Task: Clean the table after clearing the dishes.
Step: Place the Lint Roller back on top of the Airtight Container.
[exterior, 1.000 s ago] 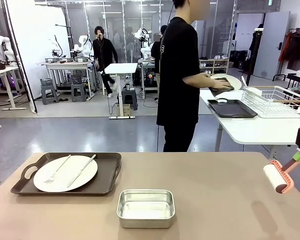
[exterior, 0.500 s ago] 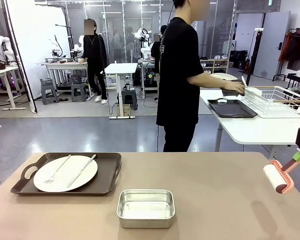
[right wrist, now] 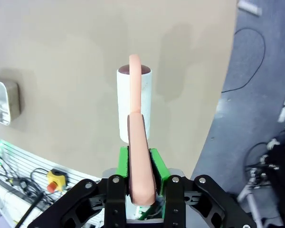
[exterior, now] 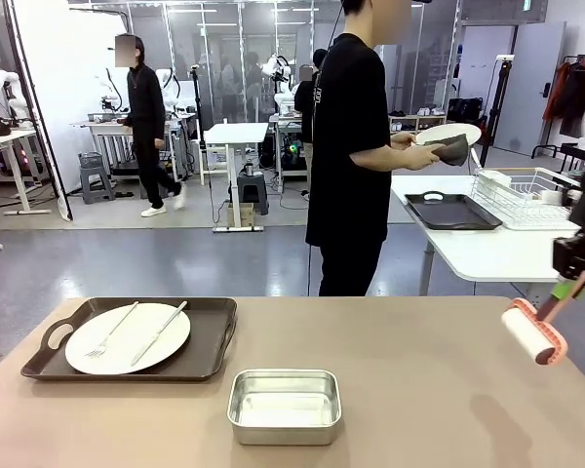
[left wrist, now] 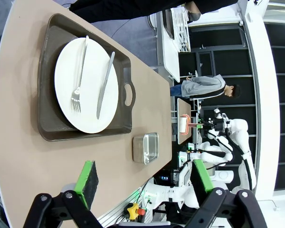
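One plate (exterior: 127, 338), with a fork (exterior: 112, 330) and a knife (exterior: 159, 331) laid across it, sits in a dark handled tray (exterior: 214, 341) at the left of my brownish surface (exterior: 419, 370), and a small steel pan (exterior: 285, 405) stands just in front of the tray's right corner, apart from it. My right pincer (exterior: 568, 286) is clamped on the pink handle of a lint roller (exterior: 528, 331), whose white roll hangs over the surface near its right edge; the wrist view shows the green pads (right wrist: 156, 164) pressed to both sides of the handle. My left pincer (left wrist: 145, 175) is spread wide with nothing between its pads, poised above the near edge of the surface and looking toward tray and pan. Across the far side, a person in a black shirt stands turned toward a white side surface (exterior: 507, 253), one hand (exterior: 414, 156) lifting a second plate (exterior: 453, 132) together with a dark item I cannot make out, above a second tray (exterior: 451, 212) and a white wire dish rack (exterior: 526, 195).
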Motion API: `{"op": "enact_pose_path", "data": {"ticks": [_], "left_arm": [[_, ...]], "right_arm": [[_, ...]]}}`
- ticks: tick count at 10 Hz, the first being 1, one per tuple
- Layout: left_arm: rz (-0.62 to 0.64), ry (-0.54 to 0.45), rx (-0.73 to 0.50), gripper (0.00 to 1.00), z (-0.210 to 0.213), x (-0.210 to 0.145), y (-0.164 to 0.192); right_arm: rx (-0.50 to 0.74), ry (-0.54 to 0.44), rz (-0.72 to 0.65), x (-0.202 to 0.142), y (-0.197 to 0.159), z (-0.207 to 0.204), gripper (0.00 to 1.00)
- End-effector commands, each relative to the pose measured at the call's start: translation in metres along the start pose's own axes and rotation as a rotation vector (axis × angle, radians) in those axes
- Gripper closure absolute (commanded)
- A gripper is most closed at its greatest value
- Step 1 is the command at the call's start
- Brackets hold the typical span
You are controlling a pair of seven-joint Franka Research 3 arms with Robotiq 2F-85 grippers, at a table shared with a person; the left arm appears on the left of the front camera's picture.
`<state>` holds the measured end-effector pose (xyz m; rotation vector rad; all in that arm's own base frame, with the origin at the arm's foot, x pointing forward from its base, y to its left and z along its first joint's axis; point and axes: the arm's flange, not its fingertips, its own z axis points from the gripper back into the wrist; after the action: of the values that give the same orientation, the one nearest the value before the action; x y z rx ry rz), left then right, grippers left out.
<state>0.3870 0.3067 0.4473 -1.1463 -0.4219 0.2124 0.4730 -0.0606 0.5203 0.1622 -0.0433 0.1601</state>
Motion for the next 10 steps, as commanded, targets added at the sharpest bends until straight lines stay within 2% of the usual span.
{"op": "enact_pose_path", "data": {"ticks": [1, 5, 6, 8, 10], "left_arm": [[-0.011, -0.004, -0.004, 0.0, 0.003, -0.001, 0.0], [-0.011, -0.004, -0.004, 0.0, 0.003, -0.001, 0.0], [-0.011, -0.004, -0.004, 0.0, 0.003, -0.001, 0.0], [-0.011, -0.004, -0.004, 0.0, 0.003, -0.001, 0.0], [-0.011, -0.004, -0.004, 0.0, 0.003, -0.001, 0.0]], "right_arm": [[-0.105, 0.009, 0.093, 0.017, 0.048, -0.004, 0.77], [-0.357, 0.079, 0.352, 0.049, 0.175, -0.012, 0.77], [-0.389, 0.069, 0.421, 0.053, 0.206, -0.003, 0.77], [-0.424, 0.07, 0.573, 0.05, 0.263, 0.007, 0.77], [-0.376, 0.095, 0.707, 0.034, 0.295, 0.003, 0.77]]}}
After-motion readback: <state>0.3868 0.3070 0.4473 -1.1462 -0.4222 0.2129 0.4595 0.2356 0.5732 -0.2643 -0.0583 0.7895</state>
